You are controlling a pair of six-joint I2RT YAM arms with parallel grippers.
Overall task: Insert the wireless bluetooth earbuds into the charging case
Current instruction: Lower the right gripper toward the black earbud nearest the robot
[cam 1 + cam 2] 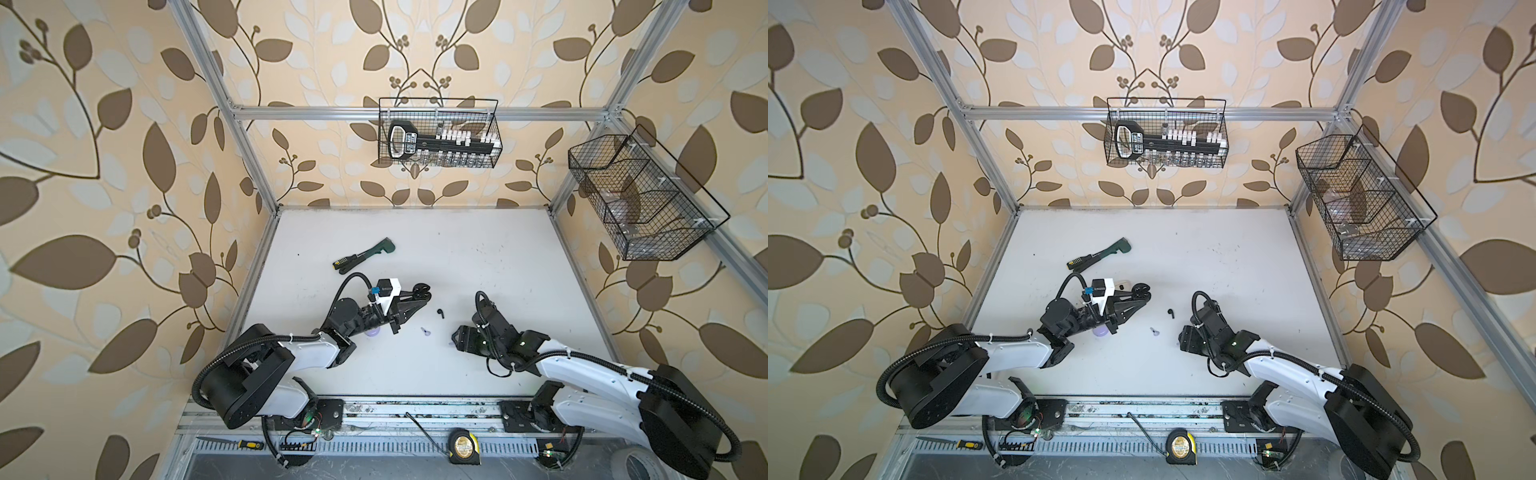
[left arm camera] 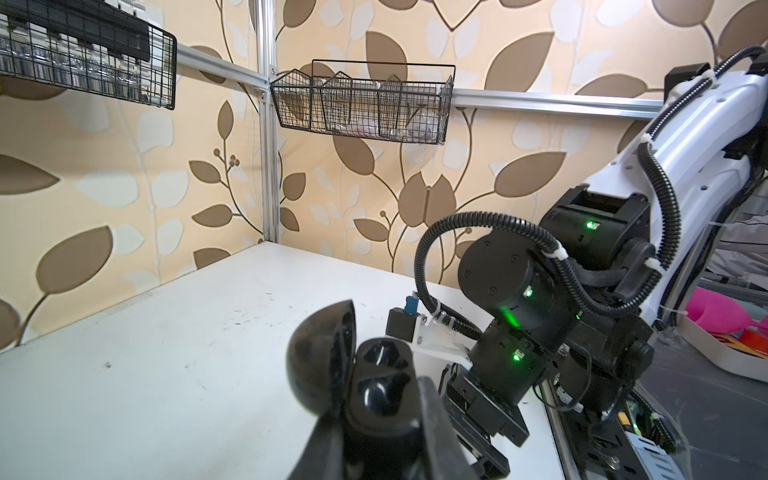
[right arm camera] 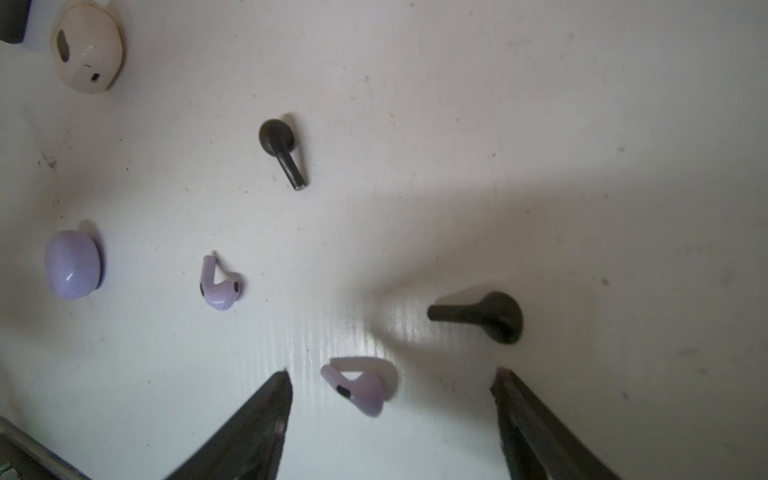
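My left gripper (image 2: pixel 382 440) is shut on a black charging case (image 2: pixel 374 374), held above the table with its lid (image 2: pixel 316 357) swung open; nothing sits in its two glossy wells. Both top views show that case (image 1: pixel 422 289) (image 1: pixel 1141 290) at the left gripper's (image 1: pixel 409 296) tip. My right gripper (image 3: pixel 392 374) hangs open just above the table. A lilac earbud (image 3: pixel 357 386) lies between its fingers, touching neither. One black earbud (image 3: pixel 486 316) lies just beyond the fingertips, and another black earbud (image 3: pixel 282 149) and a second lilac earbud (image 3: pixel 220 286) lie farther off.
A closed lilac case (image 3: pixel 72 264) and a white case (image 3: pixel 87 50) lie on the table; the lilac one sits half under the left arm (image 1: pixel 372 332). A green-handled tool (image 1: pixel 365 255) lies at the back left. Wire baskets (image 1: pixel 440 133) (image 1: pixel 636 195) hang on the walls.
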